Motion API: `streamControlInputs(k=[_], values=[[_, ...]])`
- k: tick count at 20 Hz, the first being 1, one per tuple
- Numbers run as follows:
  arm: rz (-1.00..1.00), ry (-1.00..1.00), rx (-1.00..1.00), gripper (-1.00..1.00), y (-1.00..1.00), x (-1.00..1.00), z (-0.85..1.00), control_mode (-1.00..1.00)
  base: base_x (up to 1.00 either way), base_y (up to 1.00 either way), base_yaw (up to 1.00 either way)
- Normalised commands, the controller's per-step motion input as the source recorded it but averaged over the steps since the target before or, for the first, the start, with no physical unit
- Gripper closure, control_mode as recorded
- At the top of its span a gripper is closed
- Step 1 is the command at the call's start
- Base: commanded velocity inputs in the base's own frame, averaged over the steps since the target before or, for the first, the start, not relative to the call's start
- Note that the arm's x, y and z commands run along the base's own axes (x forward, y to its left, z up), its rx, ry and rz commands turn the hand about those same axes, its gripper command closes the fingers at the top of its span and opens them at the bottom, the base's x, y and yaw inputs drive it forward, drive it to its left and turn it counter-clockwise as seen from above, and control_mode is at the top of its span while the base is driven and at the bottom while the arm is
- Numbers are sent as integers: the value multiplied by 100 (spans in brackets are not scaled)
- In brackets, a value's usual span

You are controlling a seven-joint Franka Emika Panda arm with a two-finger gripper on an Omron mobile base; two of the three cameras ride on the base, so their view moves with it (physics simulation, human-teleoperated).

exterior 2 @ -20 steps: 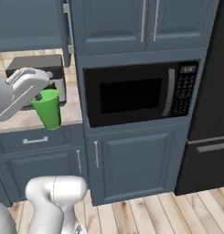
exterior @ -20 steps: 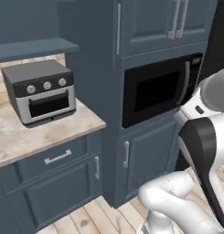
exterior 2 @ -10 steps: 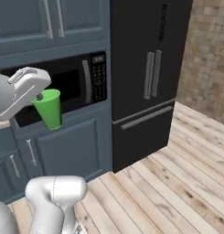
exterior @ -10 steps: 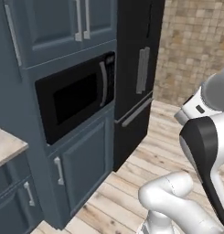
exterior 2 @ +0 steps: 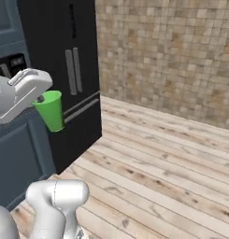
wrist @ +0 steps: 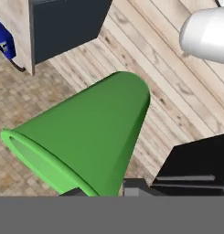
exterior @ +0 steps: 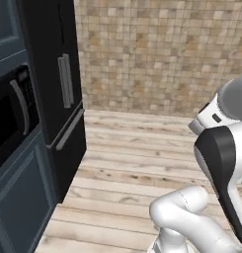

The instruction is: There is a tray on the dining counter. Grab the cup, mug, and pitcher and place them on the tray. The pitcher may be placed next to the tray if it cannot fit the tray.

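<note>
risk: cup slipping or tipping out of the grip if the base swings or stops hard (my judgement; it is carried in mid-air, wood floor below)
cause: hold is only at the rim end
jaws: gripper clamped together on the cup's rim
cup position: upright in right base view, beside the black fridge, body hanging below the jaws
hand view: green cup runs outward from the fingertips

Green tapered cup upright, clamped at rim in pincer, off floor.

Arm raised left; tool clamped on the cup.
</note>
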Motion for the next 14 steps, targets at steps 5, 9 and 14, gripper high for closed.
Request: streamControlInputs(k=[5, 9, 14], values=[[0, 0, 0, 100, 0, 0, 0, 100, 0, -14, -68], [0, 0, 0, 100, 0, 0, 0, 100, 7, 0, -66], [0, 0, 0, 100, 0, 0, 0, 100, 24, 2, -63]])
